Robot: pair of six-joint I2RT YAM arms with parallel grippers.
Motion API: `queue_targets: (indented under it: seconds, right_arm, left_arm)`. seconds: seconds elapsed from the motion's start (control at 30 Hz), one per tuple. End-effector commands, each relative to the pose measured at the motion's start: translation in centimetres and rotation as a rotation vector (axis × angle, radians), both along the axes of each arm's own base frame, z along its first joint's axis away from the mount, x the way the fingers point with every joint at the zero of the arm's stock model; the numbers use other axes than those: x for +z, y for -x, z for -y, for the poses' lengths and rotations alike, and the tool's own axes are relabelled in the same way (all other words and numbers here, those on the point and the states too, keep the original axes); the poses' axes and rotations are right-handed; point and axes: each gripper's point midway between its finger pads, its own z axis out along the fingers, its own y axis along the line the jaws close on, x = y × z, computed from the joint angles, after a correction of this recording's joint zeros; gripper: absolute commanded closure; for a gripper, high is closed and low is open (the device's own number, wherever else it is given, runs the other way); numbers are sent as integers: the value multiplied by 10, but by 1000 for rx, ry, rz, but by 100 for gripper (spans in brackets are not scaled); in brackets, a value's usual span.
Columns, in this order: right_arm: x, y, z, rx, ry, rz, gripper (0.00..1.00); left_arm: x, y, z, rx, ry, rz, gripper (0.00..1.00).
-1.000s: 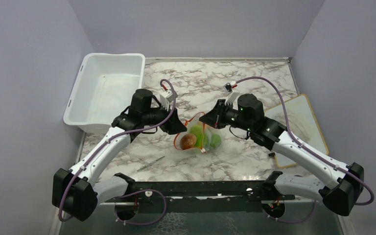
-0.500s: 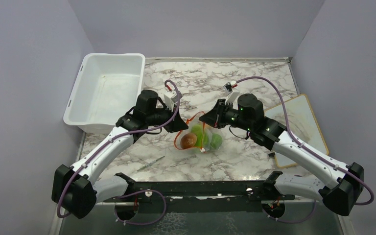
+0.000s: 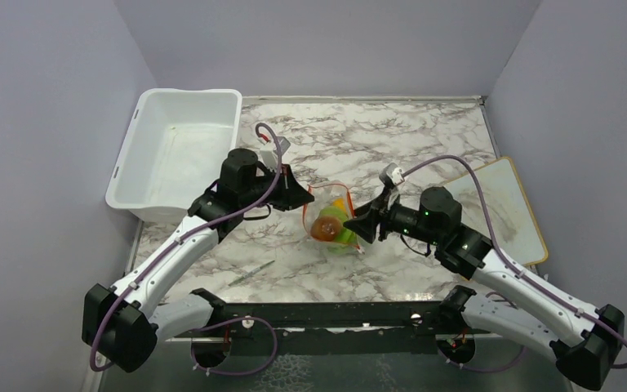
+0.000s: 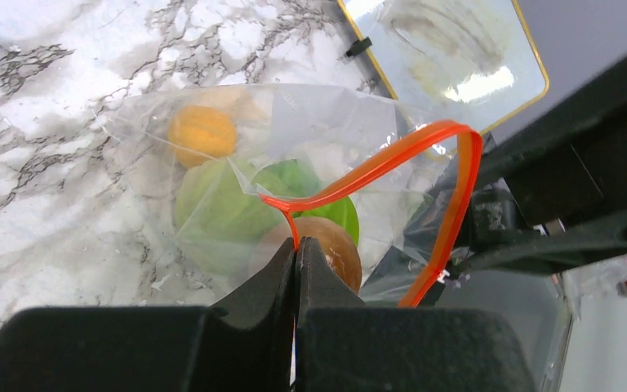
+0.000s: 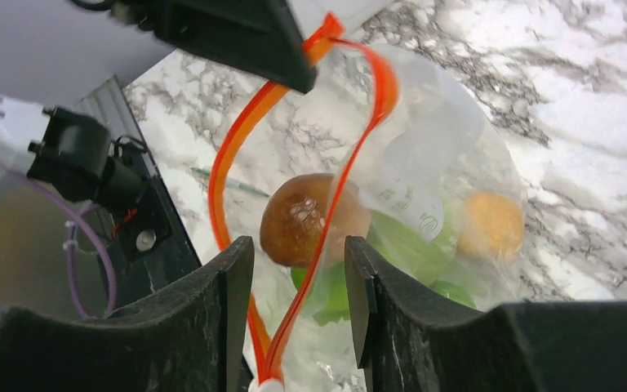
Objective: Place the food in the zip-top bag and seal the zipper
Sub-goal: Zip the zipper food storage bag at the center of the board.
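- My right tool (image 5: 298, 245) stands part-way open, a finger on either side of the zipper (image 5: 385, 86), pinching nothing.
- My left tool (image 4: 295, 249) is clamped tight on another stretch of the zipper, holding it up.
- Between them the zip-top bag (image 4: 131, 139) rests on the worktop (image 3: 424, 147) with the food (image 4: 212, 208) inside (brown, orange and green pieces show through).
- Loading looks done. The zipper loops apart, so sealing is left.
- Farther back stands the white tub (image 3: 180, 139).
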Motion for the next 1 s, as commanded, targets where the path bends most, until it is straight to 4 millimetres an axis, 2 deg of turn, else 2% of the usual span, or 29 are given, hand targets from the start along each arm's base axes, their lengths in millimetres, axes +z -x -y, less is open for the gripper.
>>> queue_targets:
  seconds: [0.0, 0.13, 0.37, 0.53, 0.83, 0.97]
  right_arm:
    - [36, 19, 2, 149, -51, 324, 54]
    - [46, 35, 12, 191, -78, 459, 54]
    - [18, 40, 23, 171, -61, 469, 54]
    - [-13, 37, 20, 191, -3, 483, 53]
    - [-35, 43, 9, 215, 21, 435, 53]
    - [-45, 50, -3, 247, 34, 434, 53]
  left_arm:
    - [34, -19, -5, 157, 77, 17, 100]
    - [40, -25, -11, 231, 95, 1, 100]
    - [51, -33, -16, 314, 136, -9, 100]
    - [49, -37, -19, 346, 136, -15, 100]
    - [47, -41, -30, 414, 121, 0, 100]
    - [45, -44, -31, 424, 113, 3, 100]
